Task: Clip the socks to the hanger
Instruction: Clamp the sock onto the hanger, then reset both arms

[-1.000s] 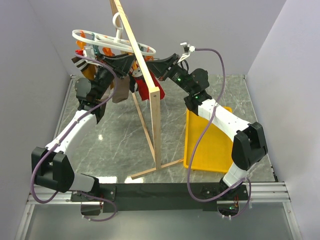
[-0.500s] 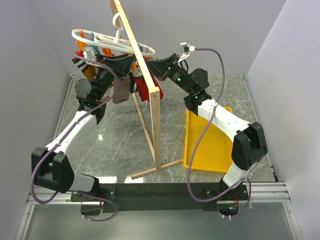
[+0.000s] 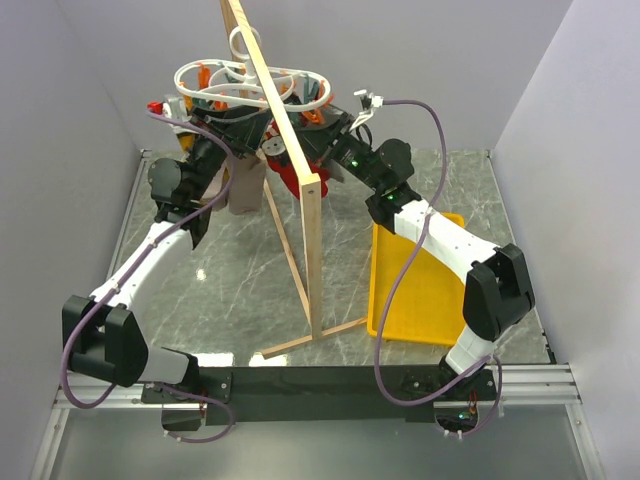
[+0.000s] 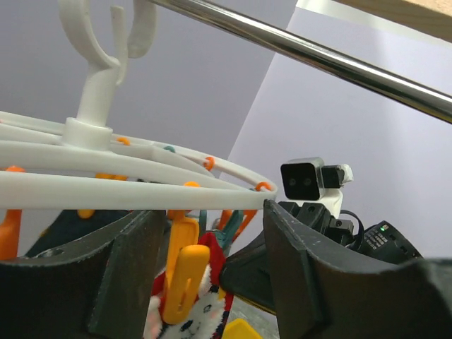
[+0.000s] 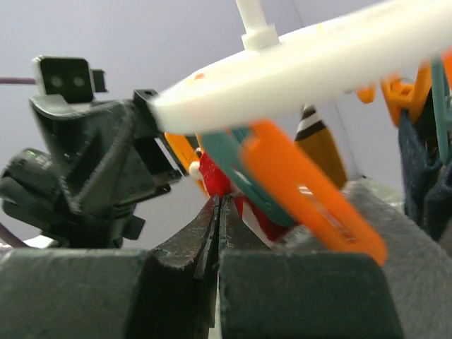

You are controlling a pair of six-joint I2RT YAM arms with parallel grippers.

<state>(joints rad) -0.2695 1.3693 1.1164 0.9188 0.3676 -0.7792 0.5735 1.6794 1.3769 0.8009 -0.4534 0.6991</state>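
While a yellow tray (image 3: pixel 420 290) lies at the table's (image 3: pixel 230 290) right edge beside the wooden rack (image 3: pixel 310 230), the left gripper (image 4: pixel 212 212) stands half-spread about an orange clip (image 4: pixel 185 272), the right gripper (image 5: pixel 217 205) is pinched closed, and red socks (image 3: pixel 290 180) hang between them under the hanger (image 4: pixel 106 187).

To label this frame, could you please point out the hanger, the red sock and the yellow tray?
hanger (image 4: pixel 85 192): left wrist view, on its near ring.
red sock (image 3: pixel 287 180): top view, on its hanging body.
yellow tray (image 3: pixel 430 300): top view, on its bare floor.
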